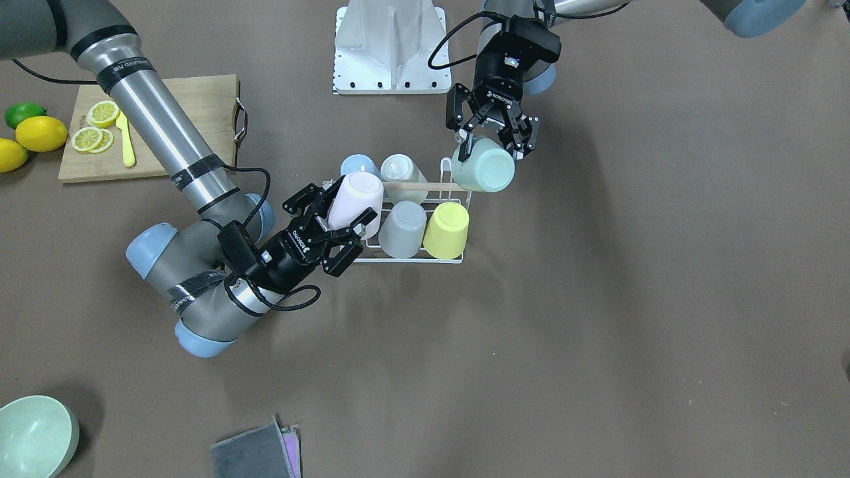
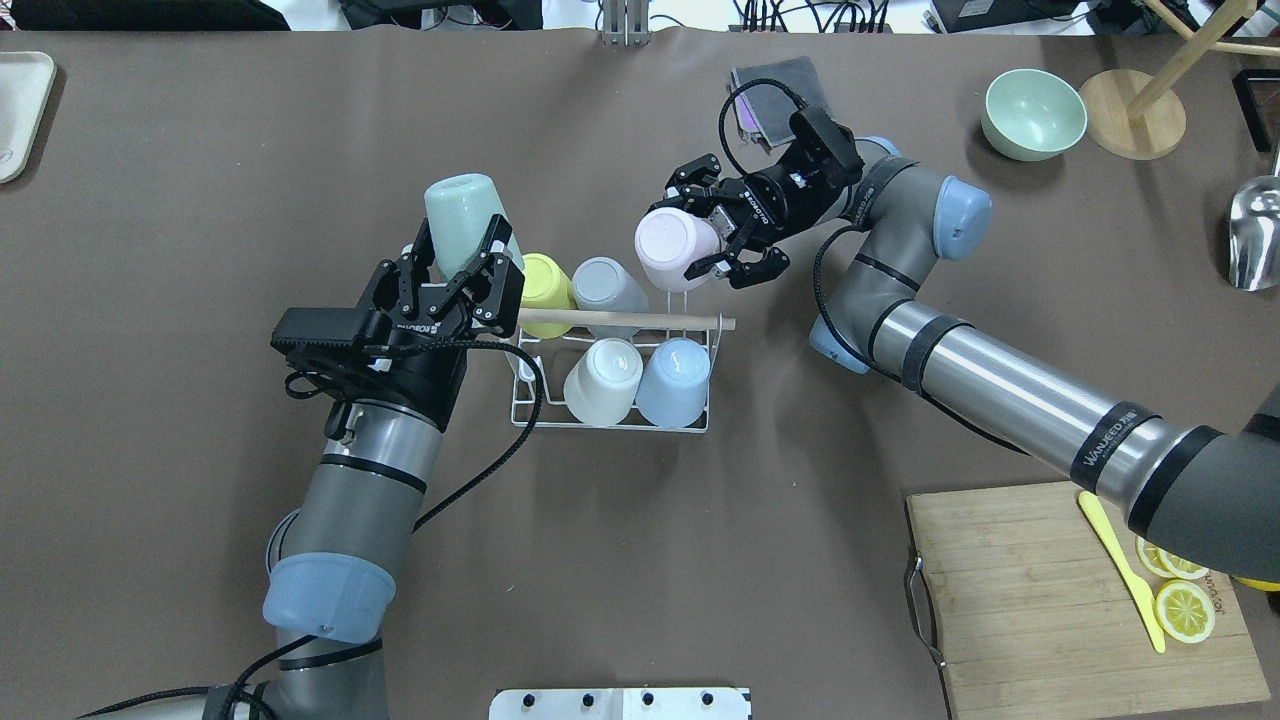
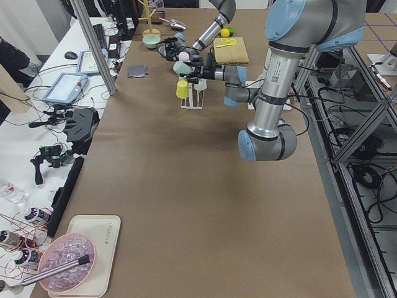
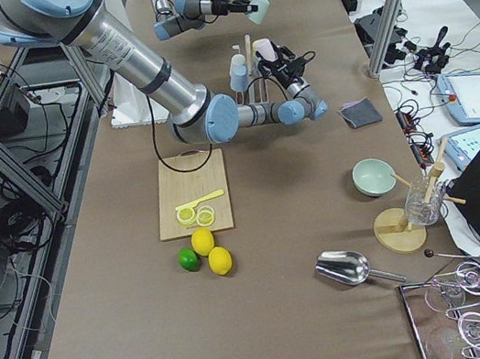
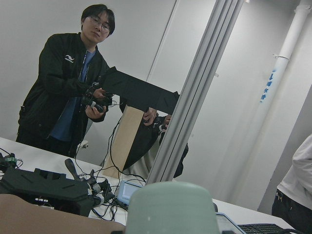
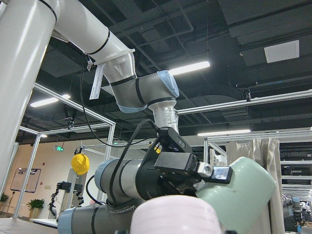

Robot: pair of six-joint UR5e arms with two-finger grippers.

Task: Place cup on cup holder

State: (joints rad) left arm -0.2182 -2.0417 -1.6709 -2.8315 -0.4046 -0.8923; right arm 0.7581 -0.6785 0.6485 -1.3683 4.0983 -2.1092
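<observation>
Now cup holder (image 2: pixel 620 317) with four cups (image 2: pixel 603 382), left pincer (image 2: pixel 460 248) one; right pincer (image 2: pixel 692 236) one

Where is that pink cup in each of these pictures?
Front-facing: pink cup left of centre.
Overhead: above centre.
Exterior left: too small to tell.
Exterior right: top centre.
Left wrist: not in it.
Right wrist: bottom edge.
Shared landmark: white cup holder with its wooden rod.
</observation>
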